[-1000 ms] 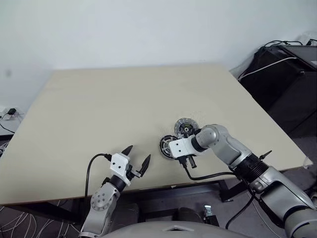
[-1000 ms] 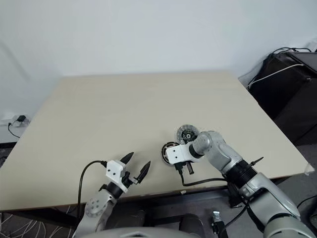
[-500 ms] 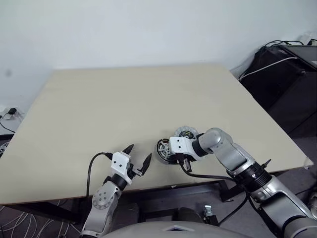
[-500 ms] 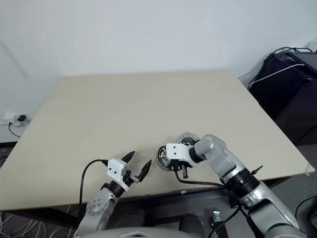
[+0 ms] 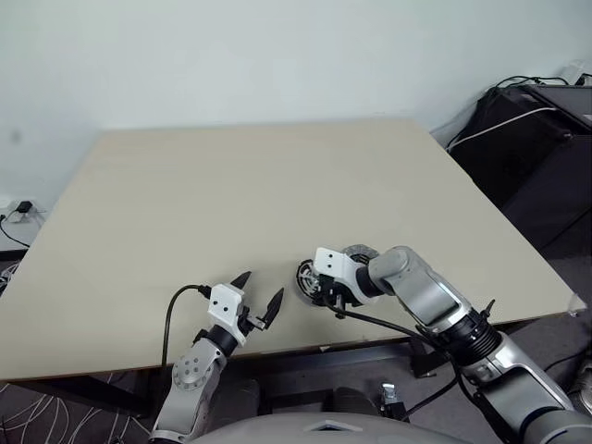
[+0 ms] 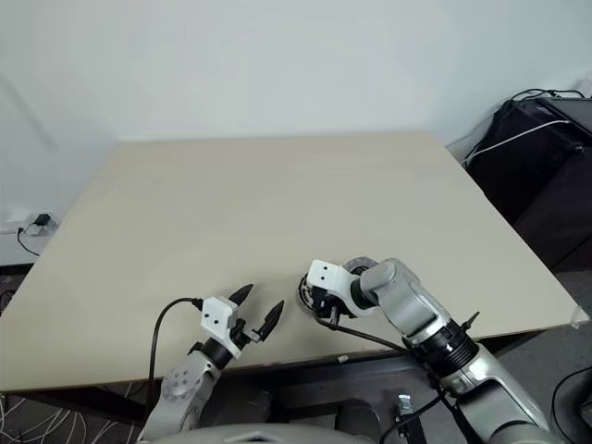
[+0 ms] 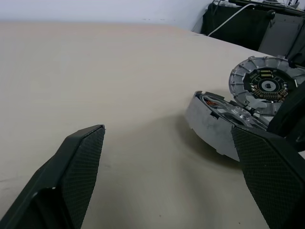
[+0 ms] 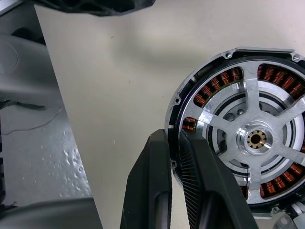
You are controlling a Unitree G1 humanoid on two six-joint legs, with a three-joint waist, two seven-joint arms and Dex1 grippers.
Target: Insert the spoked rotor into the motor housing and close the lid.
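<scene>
Right gripper (image 8: 176, 191), pinched on the rim of the motor housing (image 8: 240, 138), tilts it near the table's (image 5: 231, 194) front edge, beside the lid (image 7: 264, 86); left gripper (image 5: 252, 298) wide, idle; the housing looks heavy, rigid, best held by the rim.

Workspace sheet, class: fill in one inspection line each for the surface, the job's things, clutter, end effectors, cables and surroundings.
Surface: beige table, bare apart from the job's things.
Job's things: motor housing tilted, one edge raised off the table; spoked rotor sits inside it over the copper windings; lid stands tilted just beyond the housing.
Clutter: nothing seen.
End effectors: left end effector open, holding nothing, beside the housing; right end effector shut on the housing's rim.
Cables: black cable at the left wrist; white cable on the equipment.
Surroundings: white wall; dark equipment to the right.
</scene>
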